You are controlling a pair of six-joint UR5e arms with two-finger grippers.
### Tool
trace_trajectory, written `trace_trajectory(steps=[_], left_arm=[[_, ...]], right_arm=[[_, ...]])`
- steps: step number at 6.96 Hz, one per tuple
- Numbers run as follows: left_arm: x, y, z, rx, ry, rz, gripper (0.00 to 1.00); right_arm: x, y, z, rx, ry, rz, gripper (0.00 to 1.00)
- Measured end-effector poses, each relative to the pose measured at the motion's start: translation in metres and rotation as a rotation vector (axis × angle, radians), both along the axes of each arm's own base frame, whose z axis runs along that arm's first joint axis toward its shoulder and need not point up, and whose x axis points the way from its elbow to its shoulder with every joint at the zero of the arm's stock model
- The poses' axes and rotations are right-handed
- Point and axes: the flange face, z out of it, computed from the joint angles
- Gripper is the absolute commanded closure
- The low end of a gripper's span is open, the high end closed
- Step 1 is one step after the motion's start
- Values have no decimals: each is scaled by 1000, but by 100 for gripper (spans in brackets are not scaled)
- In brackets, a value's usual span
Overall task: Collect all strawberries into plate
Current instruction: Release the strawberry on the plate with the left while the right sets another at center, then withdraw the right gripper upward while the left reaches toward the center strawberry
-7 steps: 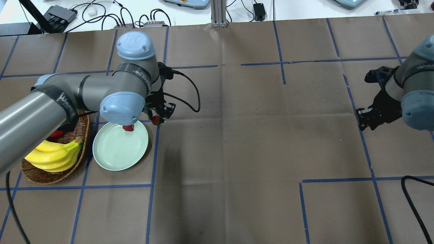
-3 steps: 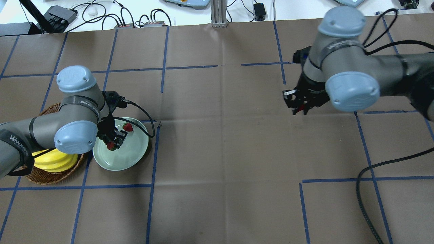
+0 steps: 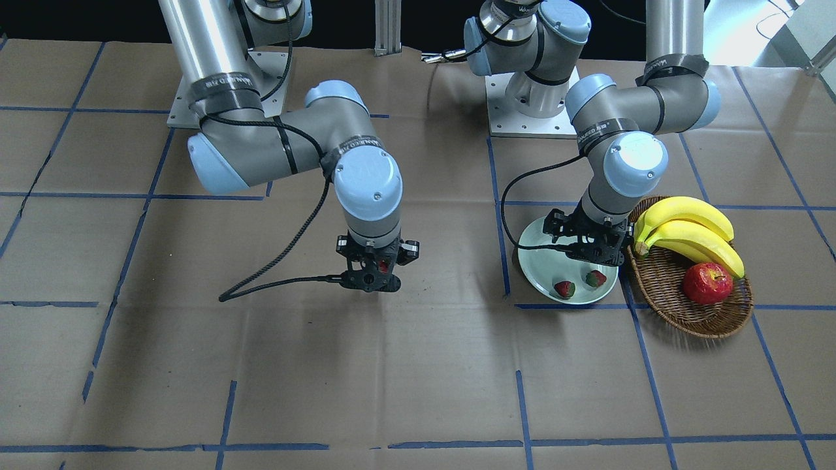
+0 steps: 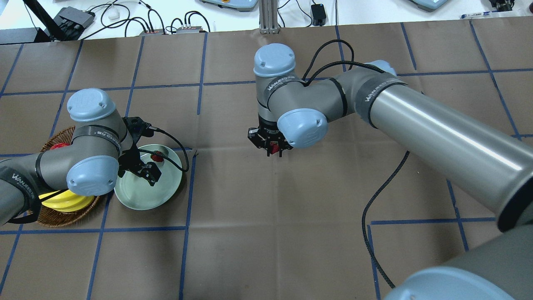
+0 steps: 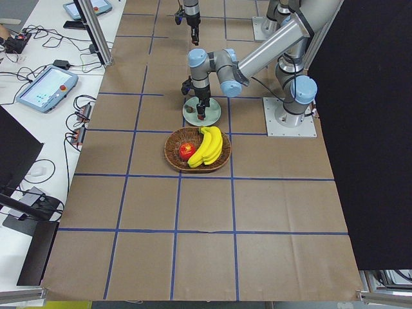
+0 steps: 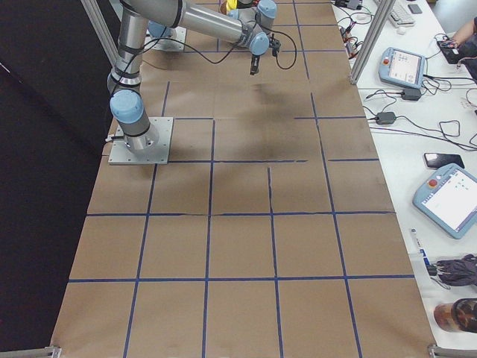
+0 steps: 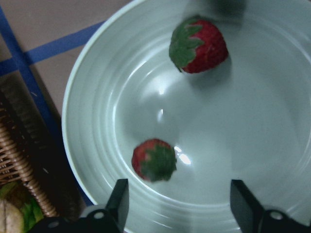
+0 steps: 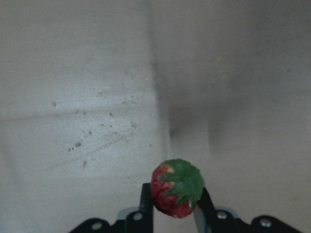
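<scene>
The pale green plate (image 3: 539, 266) holds two strawberries (image 3: 564, 288) (image 3: 595, 279). They also show in the left wrist view, one far (image 7: 199, 44) and one near (image 7: 154, 159), on the plate (image 7: 97, 121). My left gripper (image 3: 591, 251) hovers just above the plate, open and empty, with both fingers (image 7: 119, 204) wide apart. My right gripper (image 4: 273, 151) is at mid-table, well right of the plate (image 4: 141, 198), and is shut on the third strawberry (image 8: 176, 189). It holds the strawberry above the brown paper.
An oval wicker basket (image 3: 692, 321) with bananas (image 3: 686, 228) and a red apple (image 3: 707, 282) stands right beside the plate, on the side away from my right arm. Cables trail from both wrists. Blue tape lines cross the brown table cover.
My left gripper has let its strawberry go onto the plate and stands open above it. My right arm has swung from the table's right side to the middle, carrying a strawberry.
</scene>
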Motion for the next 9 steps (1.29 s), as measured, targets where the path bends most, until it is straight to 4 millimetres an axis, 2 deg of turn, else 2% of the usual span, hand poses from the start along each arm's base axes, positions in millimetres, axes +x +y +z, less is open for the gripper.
trace_trajectory(steps=[1, 2, 4, 5, 6, 7, 9], left_arm=[[-6, -5, 0, -12, 31, 32, 1], [-15, -8, 1, -24, 70, 70, 1], [-48, -12, 6, -49, 113, 121, 1], [-70, -16, 12, -66, 137, 148, 1], [-87, -19, 18, -80, 152, 164, 1], [-99, -20, 21, -88, 164, 175, 1], [-123, -24, 28, -96, 225, 222, 1]], right_arm=[[5, -2, -18, 10, 6, -8, 87], [1, -3, -28, 21, 12, -16, 1], [-4, -4, -33, 30, 16, -27, 0], [-7, -5, -24, 25, 7, -33, 0], [-12, -4, -5, 18, -9, -37, 0], [-29, -4, 23, 19, -20, -34, 0], [-113, -8, 99, 29, -38, -15, 0]])
